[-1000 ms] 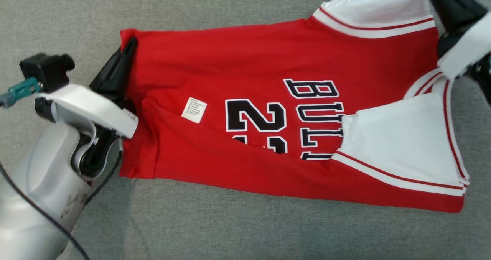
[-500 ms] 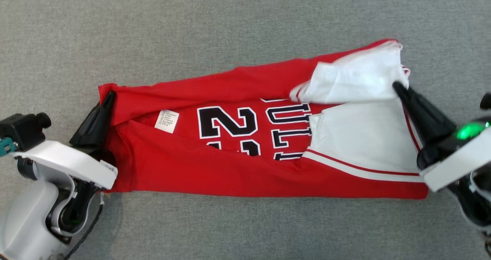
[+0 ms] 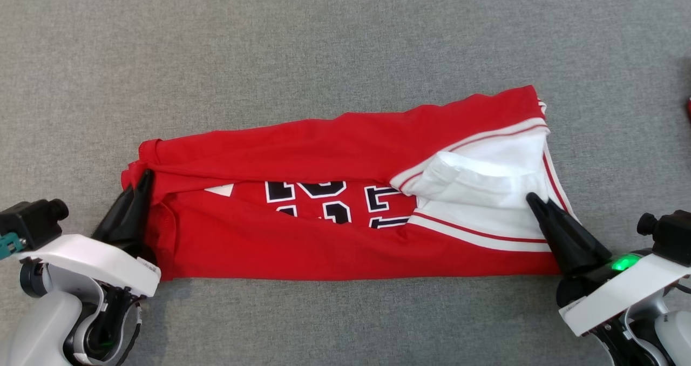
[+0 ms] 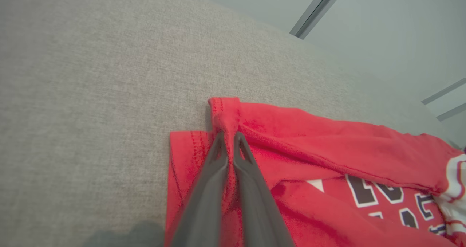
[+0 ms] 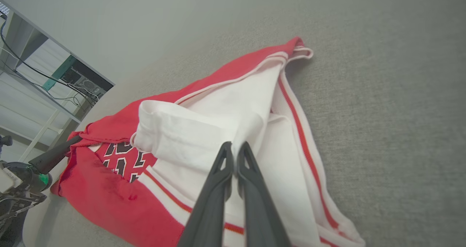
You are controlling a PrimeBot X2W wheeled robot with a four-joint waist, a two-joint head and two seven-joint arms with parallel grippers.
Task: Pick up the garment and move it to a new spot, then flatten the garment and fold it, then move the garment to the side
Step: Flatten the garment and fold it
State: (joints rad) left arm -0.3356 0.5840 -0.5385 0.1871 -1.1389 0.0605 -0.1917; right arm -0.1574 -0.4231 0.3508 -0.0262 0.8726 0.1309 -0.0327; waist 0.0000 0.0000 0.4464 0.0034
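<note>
Red garment point(image 3: 324, 150), half-covered black lettering point(image 3: 336, 213)

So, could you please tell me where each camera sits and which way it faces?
Head view: on the head, facing down at the red jersey on the grey surface; left gripper lower left, right gripper lower right.
Left wrist view: on the left wrist, looking along its shut fingers at the jersey's pinched hem.
Right wrist view: on the right wrist, looking along its fingers at the white fabric they pinch.
Shared: both wrist views show the jersey's lettering; the right one catches the left gripper.
</note>
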